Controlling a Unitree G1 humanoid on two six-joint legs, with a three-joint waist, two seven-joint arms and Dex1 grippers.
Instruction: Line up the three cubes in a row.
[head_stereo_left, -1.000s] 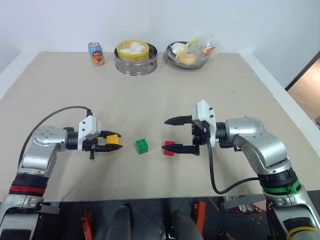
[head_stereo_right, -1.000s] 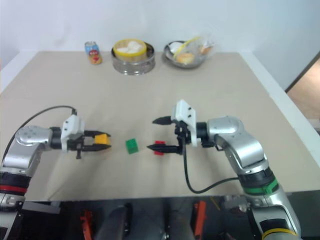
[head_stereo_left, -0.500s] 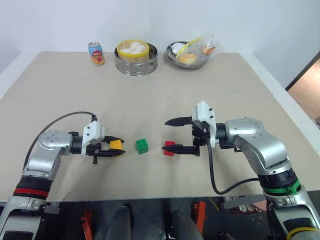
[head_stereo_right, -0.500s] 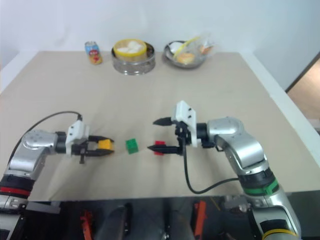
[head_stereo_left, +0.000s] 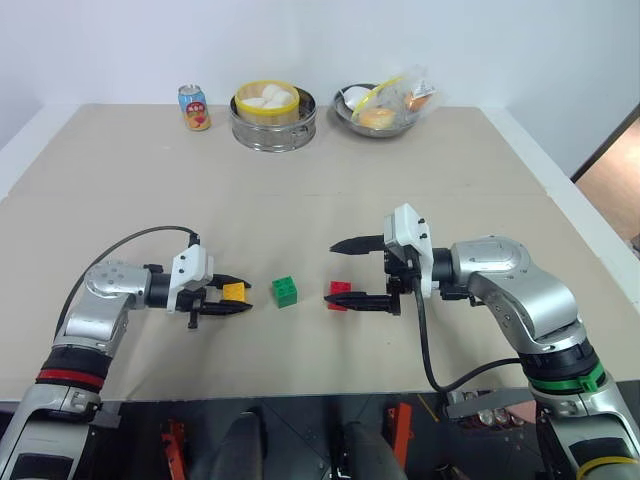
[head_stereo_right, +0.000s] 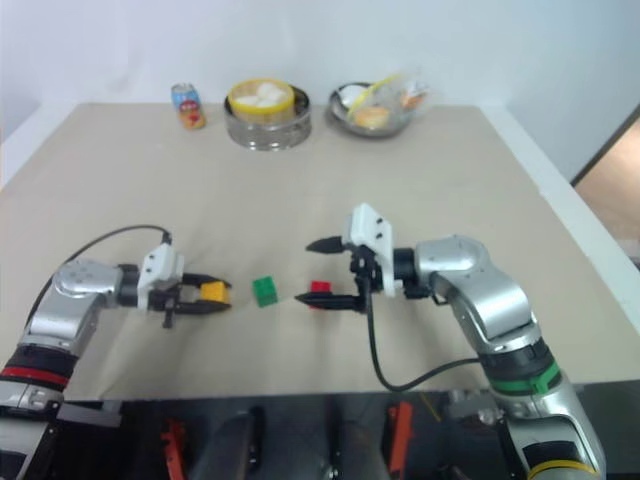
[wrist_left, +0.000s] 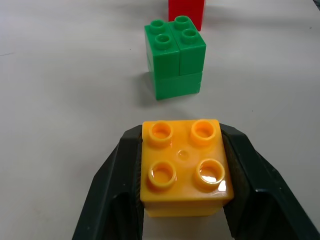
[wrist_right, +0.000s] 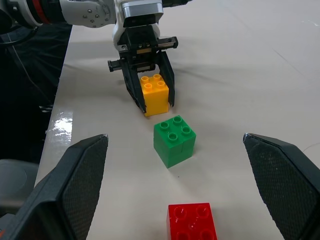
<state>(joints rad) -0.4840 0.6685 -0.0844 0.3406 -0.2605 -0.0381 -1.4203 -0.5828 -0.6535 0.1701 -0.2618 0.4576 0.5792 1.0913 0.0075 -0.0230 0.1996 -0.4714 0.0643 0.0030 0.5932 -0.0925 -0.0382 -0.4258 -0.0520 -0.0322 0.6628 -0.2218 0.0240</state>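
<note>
Three studded cubes lie in a near-straight row on the beige table: orange-yellow (head_stereo_left: 234, 291), green (head_stereo_left: 285, 291) and red (head_stereo_left: 340, 292). My left gripper (head_stereo_left: 243, 296) is shut on the orange-yellow cube (wrist_left: 182, 167), a black finger (wrist_left: 107, 190) against each of its sides, and the cube is down at the table surface. Past it in the left wrist view stand the green cube (wrist_left: 175, 57) and the red cube (wrist_left: 186, 9). My right gripper (head_stereo_left: 332, 270) is wide open, its lower finger next to the red cube and its upper finger well above it.
At the table's far edge stand an orange drink can (head_stereo_left: 194, 106), a metal steamer with white buns (head_stereo_left: 272, 115) and a metal bowl of wrapped food (head_stereo_left: 380, 110). The table's front edge runs beneath both arms.
My left gripper has come down to the table with the orange-yellow cube and shifted slightly towards the green cube. The right arm has kept still.
</note>
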